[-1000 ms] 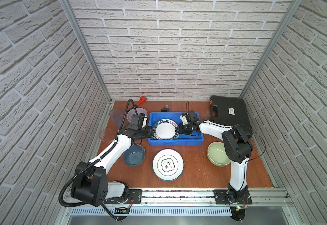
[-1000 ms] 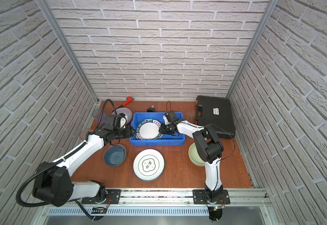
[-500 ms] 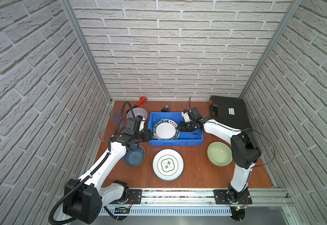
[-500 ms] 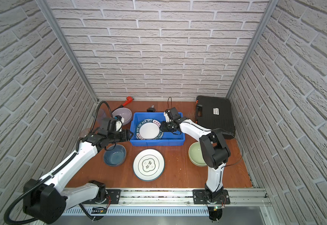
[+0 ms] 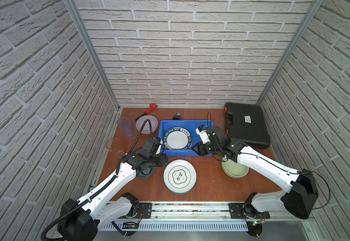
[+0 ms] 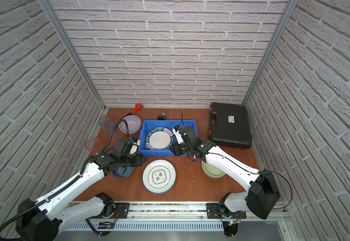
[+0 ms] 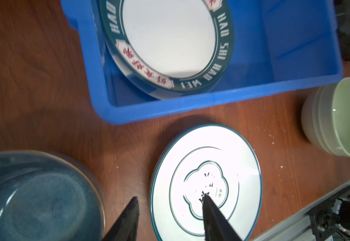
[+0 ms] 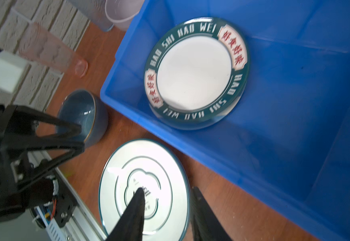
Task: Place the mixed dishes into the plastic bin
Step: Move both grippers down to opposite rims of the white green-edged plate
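Note:
The blue plastic bin [image 5: 185, 153] stands mid-table with a teal-rimmed lettered plate [image 5: 177, 139] tilted inside it. In front of it lies a white plate [image 5: 179, 176] with thin teal rings. My left gripper [image 7: 170, 197] is open and empty, hovering over that plate's left edge, beside the dark blue bowl [image 7: 34, 198]. My right gripper [image 8: 168, 188] is open and empty too, above the bin's front right corner [image 5: 195, 149]. The pale green bowl [image 5: 235, 171] sits partly under the right arm. A lilac bowl [image 5: 147, 125] and two upright tumblers are at the back left.
A black tool case [image 5: 246, 125] fills the back right corner. A red-headed wrench [image 5: 149, 108] lies behind the lilac bowl, and a small black object [image 5: 177, 116] sits behind the bin. Brick walls close three sides; a metal rail [image 5: 190, 208] runs along the front.
Both arms have drawn back from the bin toward the front. The right gripper has come out of the bin to its front right corner. Both pairs of jaws have narrowed slightly.

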Action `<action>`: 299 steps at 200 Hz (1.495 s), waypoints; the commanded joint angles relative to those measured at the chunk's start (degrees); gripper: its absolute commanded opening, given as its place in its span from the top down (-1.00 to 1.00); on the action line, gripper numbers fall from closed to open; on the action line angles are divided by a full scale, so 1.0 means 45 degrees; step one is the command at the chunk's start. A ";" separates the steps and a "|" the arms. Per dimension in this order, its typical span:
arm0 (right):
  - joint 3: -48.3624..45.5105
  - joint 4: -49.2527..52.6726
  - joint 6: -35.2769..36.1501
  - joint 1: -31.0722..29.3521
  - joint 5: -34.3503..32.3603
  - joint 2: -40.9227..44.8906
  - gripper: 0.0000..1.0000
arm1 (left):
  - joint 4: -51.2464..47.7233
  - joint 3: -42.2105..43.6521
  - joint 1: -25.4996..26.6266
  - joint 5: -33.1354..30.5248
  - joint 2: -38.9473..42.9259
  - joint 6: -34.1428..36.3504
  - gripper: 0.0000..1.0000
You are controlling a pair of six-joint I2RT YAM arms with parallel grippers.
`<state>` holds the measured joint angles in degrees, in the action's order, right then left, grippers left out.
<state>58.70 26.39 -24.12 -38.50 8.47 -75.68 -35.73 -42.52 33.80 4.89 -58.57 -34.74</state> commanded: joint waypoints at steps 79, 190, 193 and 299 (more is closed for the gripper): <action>-0.3970 -0.0752 -0.2661 -0.1463 -0.1045 0.1134 0.41 | 0.0530 0.1458 0.2057 -0.1339 -0.0162 -0.2100 0.24; -0.4343 -0.2707 -0.3444 -0.2029 -0.0061 -0.1174 0.45 | 0.1548 0.2332 0.2623 -0.1568 -0.1214 -0.2531 0.45; -0.4354 -0.2750 -0.3458 -0.2030 -0.0043 -0.1198 0.46 | 0.1576 0.2366 0.2623 -0.1573 -0.1218 -0.2550 0.45; -0.4513 -0.3266 -0.3817 -0.2055 0.0487 -0.0879 0.52 | 0.2246 0.2857 0.2703 -0.1240 -0.1611 -0.2768 0.53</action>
<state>39.07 14.28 -40.34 -47.20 8.67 -81.91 -28.12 -30.41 45.45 -1.23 -65.28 -46.65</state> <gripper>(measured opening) 0.242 0.234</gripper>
